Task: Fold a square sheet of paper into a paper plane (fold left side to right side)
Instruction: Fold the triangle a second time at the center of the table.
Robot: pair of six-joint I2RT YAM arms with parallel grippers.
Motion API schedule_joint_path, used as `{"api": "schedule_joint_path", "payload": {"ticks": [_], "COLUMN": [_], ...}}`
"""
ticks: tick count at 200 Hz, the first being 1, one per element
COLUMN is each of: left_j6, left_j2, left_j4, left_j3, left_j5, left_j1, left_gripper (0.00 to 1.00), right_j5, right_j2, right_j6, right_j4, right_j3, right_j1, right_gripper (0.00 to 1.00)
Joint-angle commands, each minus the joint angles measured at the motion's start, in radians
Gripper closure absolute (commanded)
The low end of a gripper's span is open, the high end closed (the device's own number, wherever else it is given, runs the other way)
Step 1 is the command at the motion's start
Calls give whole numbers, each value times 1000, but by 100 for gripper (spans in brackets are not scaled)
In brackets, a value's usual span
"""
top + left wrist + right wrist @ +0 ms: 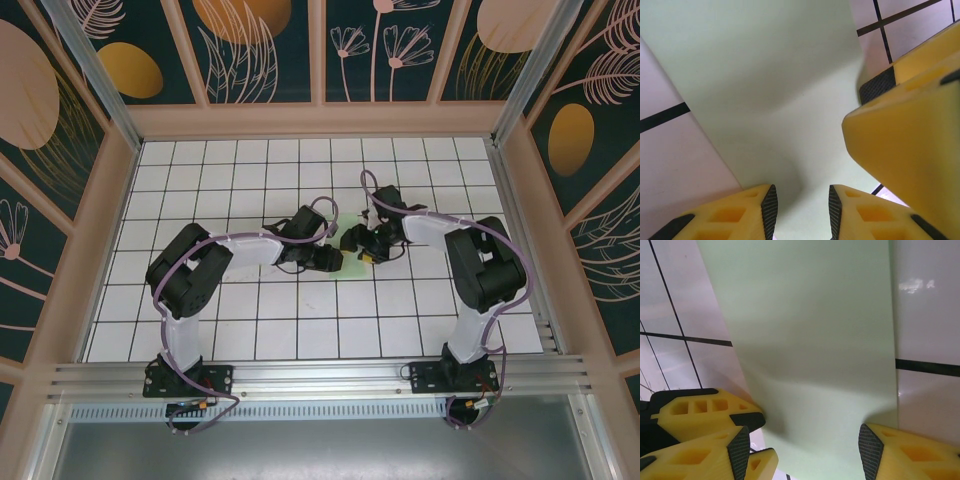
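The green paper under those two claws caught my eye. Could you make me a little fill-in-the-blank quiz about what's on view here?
1. The sheet of paper is a plain, pale ____.
2. The table beneath it is covered in ____ tiles parted by dark lines.
3. The left gripper and the right gripper both have ____ fingers with black pads.

Missing words: green; white; yellow.

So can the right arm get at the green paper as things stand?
Probably yes: the right gripper hangs just over the green paper, jaws apart; the left gripper crowds close beside.
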Motion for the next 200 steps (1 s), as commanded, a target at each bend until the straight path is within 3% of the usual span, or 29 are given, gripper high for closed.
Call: {"api": "schedule_joint_path", "payload": {"ticks": [1, 45, 77, 136, 200], "left_j6": [15, 17, 17, 16, 15], "left_j2": [14, 16, 13, 11, 13], "left_j4": [-30, -30, -29, -32, -33], "left_j3": [-30, -28, -27, -25, -24], "left_j5": [-17, -17, -17, -16, -15], "left_j1": [-9, -9, -10, -11, -9], "left_gripper": [63, 63, 63, 63, 63], "right_j5": [23, 125, 181, 123, 31], "right_j2": [-6, 39, 125, 223, 206], "right_j6": [-17, -85, -141, -178, -169], "right_j4": [-26, -40, -28, 40, 99], "right_j3": [48, 164, 261, 333, 278], "right_j1": [-12, -56, -66, -70, -70], "right_gripper": [37, 34, 24, 24, 27]}}
